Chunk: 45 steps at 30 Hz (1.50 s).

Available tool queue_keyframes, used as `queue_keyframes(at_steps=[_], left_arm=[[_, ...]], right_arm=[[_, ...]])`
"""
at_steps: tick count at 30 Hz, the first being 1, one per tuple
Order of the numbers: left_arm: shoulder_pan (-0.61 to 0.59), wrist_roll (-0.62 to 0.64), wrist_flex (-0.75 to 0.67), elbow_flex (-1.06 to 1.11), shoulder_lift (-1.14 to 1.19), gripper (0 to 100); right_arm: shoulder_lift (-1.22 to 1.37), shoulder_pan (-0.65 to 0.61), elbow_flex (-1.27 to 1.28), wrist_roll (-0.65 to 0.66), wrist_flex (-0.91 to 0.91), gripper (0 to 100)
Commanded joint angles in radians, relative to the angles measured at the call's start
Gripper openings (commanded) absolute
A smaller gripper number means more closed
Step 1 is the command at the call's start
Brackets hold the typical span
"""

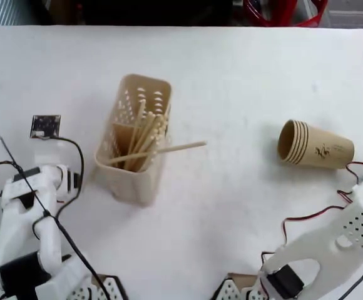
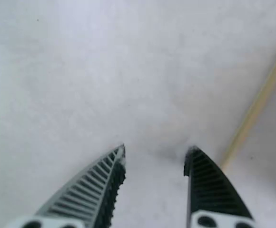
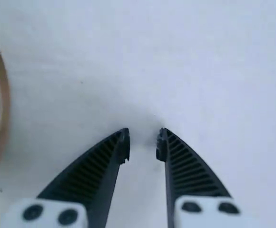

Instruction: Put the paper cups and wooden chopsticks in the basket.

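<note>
Hovering nearest, the left gripper [image 2: 154, 152] gapes fairly wide and the right gripper [image 3: 142, 137] is barely parted; both are empty over the table [image 1: 244, 81]. Farther, left of centre, the basket [image 1: 134, 181] holds the chopsticks [image 1: 145, 140], one jutting right over its rim. The stacked cups [image 1: 316, 150] lie sideways at right, outside it. So narrow a gap could shove the stack rolling, or crush a rim.

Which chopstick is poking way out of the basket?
The chopstick lying almost flat across the rim of the basket, its tip pointing toward the paper cups. The other chopsticks lean bundled together inside the basket.
</note>
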Motion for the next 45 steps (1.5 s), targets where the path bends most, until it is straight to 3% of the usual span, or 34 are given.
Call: queue_keyframes(at_steps=[1, 8, 13, 21, 24, 29, 35, 41, 45], left_arm=[[-0.004, -0.012, 0.026, -0.005, -0.004, 21], [-0.004, -0.012, 0.026, -0.005, -0.004, 21], [-0.004, -0.012, 0.026, -0.005, -0.004, 21], [-0.004, -0.012, 0.026, -0.005, -0.004, 21], [-0.004, -0.012, 0.026, -0.005, -0.004, 21], [-0.004, -0.012, 0.026, -0.005, -0.004, 21], [-0.004, -0.012, 0.026, -0.005, -0.004, 21], [-0.004, -0.012, 0.026, -0.005, -0.004, 21], [-0.004, -0.012, 0.026, -0.005, -0.004, 21]], right_arm=[[-0.073, -0.015, -0.084, -0.014, 0.180, 10.9], [-0.351, -0.205, -0.302, -0.137, 0.501, 10.9], [-0.601, -0.384, -0.302, -0.210, 0.604, 10.9], [-0.811, -0.730, 0.104, -0.241, 0.564, 11.2], [-0.814, -0.742, 0.236, -0.215, 0.470, 13.6], [-0.819, -0.714, 0.338, -0.166, 0.430, 32.9], [-0.809, -0.662, 0.377, -0.158, 0.381, 26.5], [-0.811, -0.653, 0.543, -0.064, 0.243, 38.3], [-0.809, -0.653, 0.578, -0.060, 0.209, 39.6]])
